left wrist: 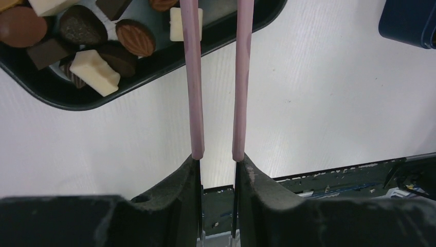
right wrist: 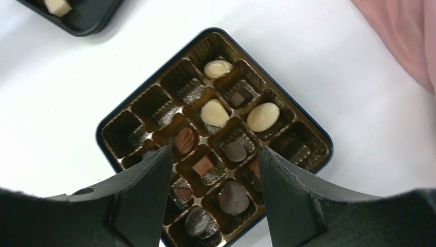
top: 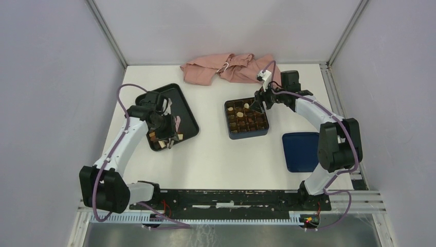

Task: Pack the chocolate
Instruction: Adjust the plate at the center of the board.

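Pink tweezers (left wrist: 195, 77) clamped in left gripper (left wrist: 217, 157), right gripper (right wrist: 213, 154) open, empty; chocolate (left wrist: 94, 72) looks light, slick, dentable, so I'd pinch sides gently

The white table (top: 216, 154) carries a black tray (top: 186, 114), a dark blue box (top: 248, 135), a blue lid (top: 300, 151) and a pink cloth (top: 216, 69).

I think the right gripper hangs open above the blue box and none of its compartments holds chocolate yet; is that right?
Not quite: the right gripper does hang open above the blue box, but several compartments already hold chocolate, cream-white and brown pieces, as the right wrist view shows.
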Robot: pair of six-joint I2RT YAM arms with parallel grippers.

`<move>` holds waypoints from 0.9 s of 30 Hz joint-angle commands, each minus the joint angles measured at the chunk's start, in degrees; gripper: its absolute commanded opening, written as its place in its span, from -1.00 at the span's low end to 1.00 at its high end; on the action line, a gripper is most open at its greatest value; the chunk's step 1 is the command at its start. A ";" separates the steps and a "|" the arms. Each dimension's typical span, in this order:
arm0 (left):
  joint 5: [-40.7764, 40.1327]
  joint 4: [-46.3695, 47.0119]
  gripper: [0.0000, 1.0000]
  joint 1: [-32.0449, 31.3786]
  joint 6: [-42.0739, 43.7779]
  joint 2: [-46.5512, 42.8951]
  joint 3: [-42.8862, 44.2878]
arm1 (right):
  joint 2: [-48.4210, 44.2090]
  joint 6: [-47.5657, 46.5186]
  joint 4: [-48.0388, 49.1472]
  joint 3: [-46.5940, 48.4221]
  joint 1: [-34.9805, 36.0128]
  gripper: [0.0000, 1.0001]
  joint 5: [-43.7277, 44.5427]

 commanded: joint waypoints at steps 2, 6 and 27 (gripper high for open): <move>1.15 -0.65 -0.30 4.54 3.79 -3.44 -1.54 | -4.92 -3.38 5.34 -2.53 1.18 0.35 -9.87; 3.01 3.54 -0.30 6.58 2.63 -3.98 -2.01 | -6.98 -8.26 6.64 -5.56 4.31 0.33 -14.48; 2.21 16.18 -0.34 6.84 -1.69 -14.64 -5.40 | 23.35 14.07 0.07 27.64 30.68 -0.01 15.19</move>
